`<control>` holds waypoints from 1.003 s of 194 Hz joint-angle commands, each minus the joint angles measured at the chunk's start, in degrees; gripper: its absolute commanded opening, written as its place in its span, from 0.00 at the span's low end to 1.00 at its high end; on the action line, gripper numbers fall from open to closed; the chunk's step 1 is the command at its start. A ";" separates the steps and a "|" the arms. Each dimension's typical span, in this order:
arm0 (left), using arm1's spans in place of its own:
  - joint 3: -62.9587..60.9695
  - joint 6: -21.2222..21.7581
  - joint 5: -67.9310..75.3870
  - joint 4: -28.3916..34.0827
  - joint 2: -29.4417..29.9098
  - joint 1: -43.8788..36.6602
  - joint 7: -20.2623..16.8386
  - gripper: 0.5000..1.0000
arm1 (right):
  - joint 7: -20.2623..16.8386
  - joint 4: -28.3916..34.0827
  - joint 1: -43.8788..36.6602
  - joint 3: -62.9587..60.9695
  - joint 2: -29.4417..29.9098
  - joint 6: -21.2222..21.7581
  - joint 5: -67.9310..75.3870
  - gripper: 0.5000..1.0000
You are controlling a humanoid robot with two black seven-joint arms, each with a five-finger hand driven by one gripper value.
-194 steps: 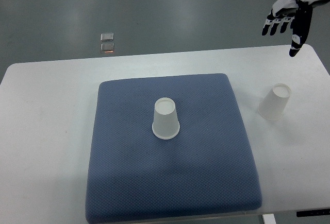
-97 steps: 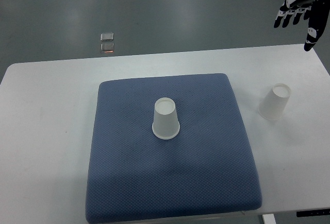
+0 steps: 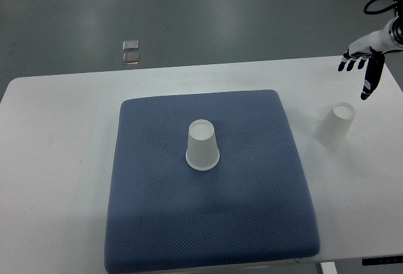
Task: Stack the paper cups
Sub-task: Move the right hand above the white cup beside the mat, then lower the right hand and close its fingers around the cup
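White robot hand (image 3: 361,55) dropped nearer cup (image 3: 335,125).

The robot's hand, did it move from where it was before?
Yes. The right hand has dropped lower in the picture, closer to the cup on the bare table. That cup stayed put.

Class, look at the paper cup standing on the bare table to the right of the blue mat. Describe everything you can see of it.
The paper cup is plain white, with no visible print. It stands upside down: its narrower closed base faces up and its wider mouth rests on the white table. It sits just right of the blue mat, not touching it. Nothing holds it; the right hand hovers beyond it, fingers spread, clear of the cup.
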State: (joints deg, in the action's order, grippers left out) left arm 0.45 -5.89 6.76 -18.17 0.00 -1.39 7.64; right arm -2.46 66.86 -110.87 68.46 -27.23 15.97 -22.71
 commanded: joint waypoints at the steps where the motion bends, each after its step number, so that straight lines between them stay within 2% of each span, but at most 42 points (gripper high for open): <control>1: -0.01 0.00 0.01 0.07 0.00 -0.02 0.01 1.00 | 0.00 -1.56 3.11 -0.08 0.95 -1.38 0.21 0.83; 47: -0.10 0.00 0.01 0.07 0.00 -0.02 0.01 1.00 | 0.00 -5.86 9.61 -1.22 2.53 -4.19 0.39 0.83; 103: -0.19 0.09 0.01 0.07 0.00 -0.02 0.09 1.00 | 0.00 -9.64 15.33 -4.48 3.68 -5.51 0.30 0.82; 194: -0.19 0.09 0.01 0.07 0.00 -0.11 0.09 1.00 | 0.00 -12.46 19.55 -4.83 5.88 -6.30 0.30 0.82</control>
State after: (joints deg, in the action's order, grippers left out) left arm 0.26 -5.87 6.76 -18.11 0.00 -1.49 7.73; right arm -2.46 54.72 -92.22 63.73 -21.90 10.00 -22.50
